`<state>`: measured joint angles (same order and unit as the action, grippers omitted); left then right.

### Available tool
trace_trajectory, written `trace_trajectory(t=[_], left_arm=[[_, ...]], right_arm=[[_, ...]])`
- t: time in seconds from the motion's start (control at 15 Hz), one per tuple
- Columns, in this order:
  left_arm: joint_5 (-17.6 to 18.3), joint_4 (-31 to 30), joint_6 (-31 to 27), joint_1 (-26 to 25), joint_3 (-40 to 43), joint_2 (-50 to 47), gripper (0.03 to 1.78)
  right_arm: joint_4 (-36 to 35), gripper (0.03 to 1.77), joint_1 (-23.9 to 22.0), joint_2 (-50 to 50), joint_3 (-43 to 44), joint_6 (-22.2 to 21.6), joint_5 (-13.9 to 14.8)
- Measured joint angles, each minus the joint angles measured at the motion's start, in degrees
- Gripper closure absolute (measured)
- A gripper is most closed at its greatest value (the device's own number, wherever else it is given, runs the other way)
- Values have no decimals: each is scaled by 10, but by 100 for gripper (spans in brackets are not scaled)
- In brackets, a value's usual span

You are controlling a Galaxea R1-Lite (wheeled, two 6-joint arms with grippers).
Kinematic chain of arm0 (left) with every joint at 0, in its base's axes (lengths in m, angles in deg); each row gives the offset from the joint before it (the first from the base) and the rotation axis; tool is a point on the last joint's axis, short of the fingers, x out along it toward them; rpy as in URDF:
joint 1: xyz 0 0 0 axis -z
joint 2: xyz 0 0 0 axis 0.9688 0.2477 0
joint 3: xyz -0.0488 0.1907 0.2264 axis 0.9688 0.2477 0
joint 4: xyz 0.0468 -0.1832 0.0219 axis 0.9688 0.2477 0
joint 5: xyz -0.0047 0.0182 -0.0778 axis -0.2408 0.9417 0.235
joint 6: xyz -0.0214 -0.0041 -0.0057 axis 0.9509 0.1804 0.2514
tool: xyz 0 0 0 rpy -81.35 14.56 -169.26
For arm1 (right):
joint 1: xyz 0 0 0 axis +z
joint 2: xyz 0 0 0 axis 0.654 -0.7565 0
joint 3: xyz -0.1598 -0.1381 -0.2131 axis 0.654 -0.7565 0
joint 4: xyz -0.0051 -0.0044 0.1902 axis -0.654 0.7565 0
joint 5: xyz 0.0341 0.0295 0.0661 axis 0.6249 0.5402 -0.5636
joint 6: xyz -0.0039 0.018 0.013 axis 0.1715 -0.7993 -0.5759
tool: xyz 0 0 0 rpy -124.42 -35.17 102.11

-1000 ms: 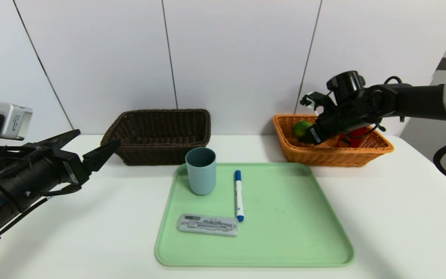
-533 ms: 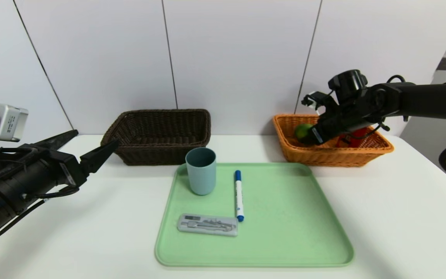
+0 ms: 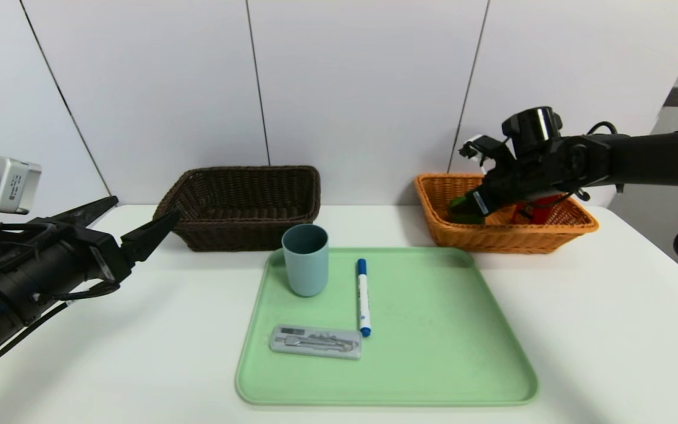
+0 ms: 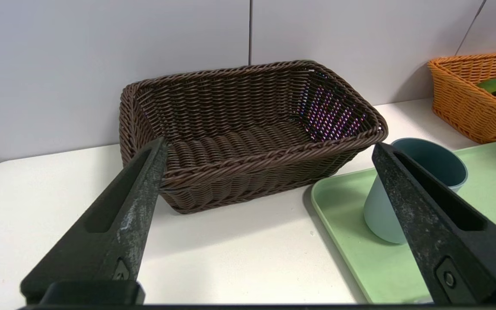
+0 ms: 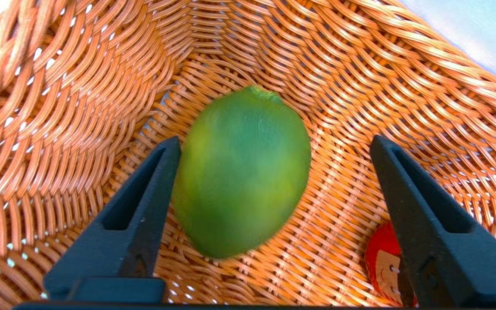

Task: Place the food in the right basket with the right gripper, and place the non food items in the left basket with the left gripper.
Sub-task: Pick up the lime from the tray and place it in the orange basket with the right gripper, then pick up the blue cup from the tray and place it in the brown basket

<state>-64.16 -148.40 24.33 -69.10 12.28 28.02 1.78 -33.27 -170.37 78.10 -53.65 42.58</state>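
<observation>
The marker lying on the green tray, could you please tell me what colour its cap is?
Blue. The white plastic marker has a blue cap; the head view shows it best.

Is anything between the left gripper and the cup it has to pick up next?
Nothing visible. The left gripper hangs open over bare table at the left, level with the brown basket. The cup stands upright on the tray's far-left corner, with only open table and the tray rim between them.

Pale green tray (image 3: 433, 353) on white table (image 3: 610, 330), grey panelled wall (image 3: 362, 88) behind
</observation>
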Motion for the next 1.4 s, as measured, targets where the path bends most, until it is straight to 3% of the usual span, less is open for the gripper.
trace_trajectory(t=[0.2, 0.6, 0.8, 1.13, 1.4], left_arm=[[0, 0, 2, 0, 1, 0, 12], [0, 0, 5, 0, 4, 1, 12], [-1, 0, 5, 0, 1, 5, 12], [-1, -9, 19, 16, -10, 34, 12], [-1, -68, 63, 61, 8, 76, 12]], right_arm=[[-4, 21, -3, 25, -28, -3, -5], [-84, 15, 6, 128, -125, -10, -4], [-97, 13, 10, 216, -198, -57, -3], [-151, 11, 12, 423, -432, -116, -2], [-166, 11, 8, 602, -629, -151, -5]])
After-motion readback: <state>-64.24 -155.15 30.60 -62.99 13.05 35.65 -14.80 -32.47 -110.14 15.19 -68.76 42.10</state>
